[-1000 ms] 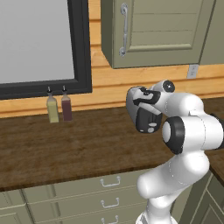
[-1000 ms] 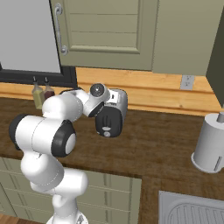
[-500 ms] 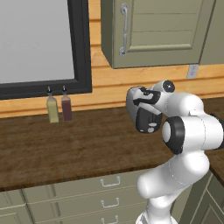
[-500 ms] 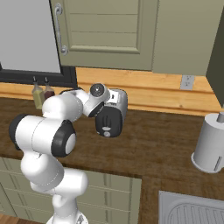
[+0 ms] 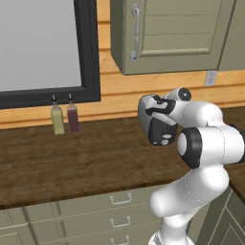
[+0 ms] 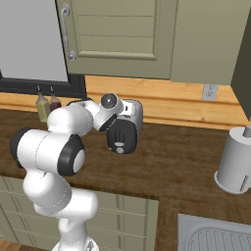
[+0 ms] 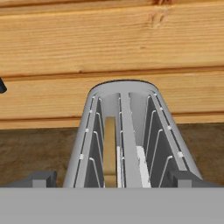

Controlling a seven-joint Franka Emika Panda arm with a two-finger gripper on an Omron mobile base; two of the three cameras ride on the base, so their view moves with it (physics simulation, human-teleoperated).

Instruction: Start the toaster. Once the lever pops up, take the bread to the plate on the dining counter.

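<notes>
Arm folded, tool (image 7: 111, 181) wide open, empty, above one toaster (image 7: 127, 131); one bread slice (image 7: 109, 151), perhaps; two bottles (image 5: 64, 118) at 9 o'clock

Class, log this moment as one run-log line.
phase: holding still over toaster | jaws: open | bread: in slot | lever: unseen

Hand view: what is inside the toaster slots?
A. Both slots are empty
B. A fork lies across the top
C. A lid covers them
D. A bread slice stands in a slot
D: a tan bread slice stands between the wire guides of the toaster.
</notes>
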